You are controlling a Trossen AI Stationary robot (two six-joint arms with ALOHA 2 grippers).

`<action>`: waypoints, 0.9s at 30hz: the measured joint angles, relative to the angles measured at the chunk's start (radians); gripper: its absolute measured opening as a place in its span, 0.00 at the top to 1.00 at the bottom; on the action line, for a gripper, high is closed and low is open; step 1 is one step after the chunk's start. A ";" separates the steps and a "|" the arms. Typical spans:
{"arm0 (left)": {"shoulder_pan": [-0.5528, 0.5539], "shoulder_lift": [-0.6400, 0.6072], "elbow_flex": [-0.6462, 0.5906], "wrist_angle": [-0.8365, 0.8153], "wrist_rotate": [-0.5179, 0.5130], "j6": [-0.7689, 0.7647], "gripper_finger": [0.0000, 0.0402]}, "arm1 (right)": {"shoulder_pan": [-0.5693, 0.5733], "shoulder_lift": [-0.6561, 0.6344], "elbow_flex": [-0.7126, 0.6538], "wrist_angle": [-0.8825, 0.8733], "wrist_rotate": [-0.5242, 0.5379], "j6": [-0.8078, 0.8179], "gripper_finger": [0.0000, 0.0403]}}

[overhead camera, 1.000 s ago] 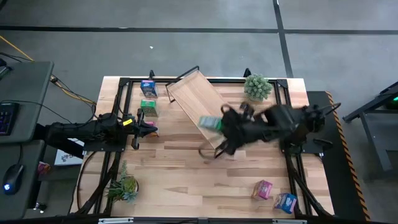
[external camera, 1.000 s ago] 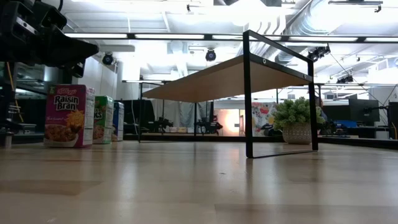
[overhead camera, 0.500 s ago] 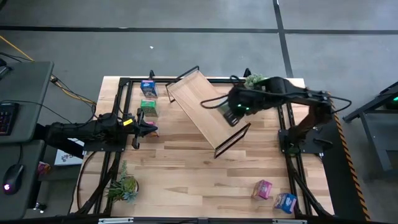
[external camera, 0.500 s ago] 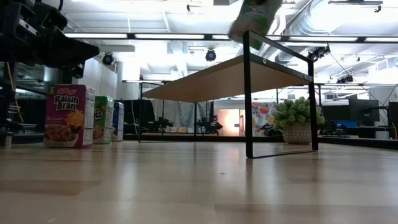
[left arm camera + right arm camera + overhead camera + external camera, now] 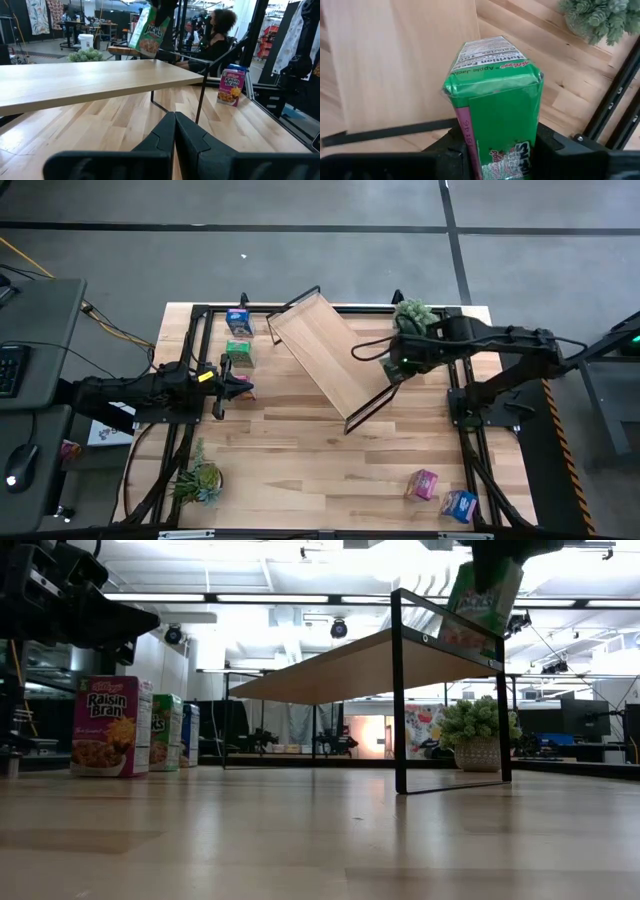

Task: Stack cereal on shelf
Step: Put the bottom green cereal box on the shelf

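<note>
Right gripper (image 5: 398, 364): clenched on a small bright green Apple Jacks cereal carton (image 5: 496, 105), held in the air just past the near frame end of the shelf, beside the small green potted plant (image 5: 413, 318).
Carried carton: tilted, above the board's level in the low view (image 5: 482, 600); it appears clear of the board, though the overhead angle leaves that unsure.
Shelf: long light-wood board with thin black metal frame ends (image 5: 318, 352), lying diagonally across the plank tabletop (image 5: 300, 450).
Left gripper (image 5: 240, 381): fingers pressed together, empty, waiting at the table's left side.
Other cartons: blue (image 5: 238, 321) and green (image 5: 238, 352) ones near the left gripper; pink (image 5: 425, 484) and blue (image 5: 459, 505) ones at the front right corner.
</note>
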 joint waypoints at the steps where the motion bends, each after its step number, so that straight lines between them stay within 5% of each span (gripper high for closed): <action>1: 0.000 0.000 0.000 0.000 0.000 0.000 1.00 | 0.000 0.001 -0.008 0.015 -0.001 0.006 0.71; 14: 0.000 0.000 0.000 0.000 0.000 0.000 1.00 | 0.001 0.008 -0.017 0.139 -0.117 0.087 0.71; 27: 0.000 0.000 0.000 0.000 0.001 0.000 1.00 | 0.015 0.022 -0.016 0.150 -0.080 0.091 0.72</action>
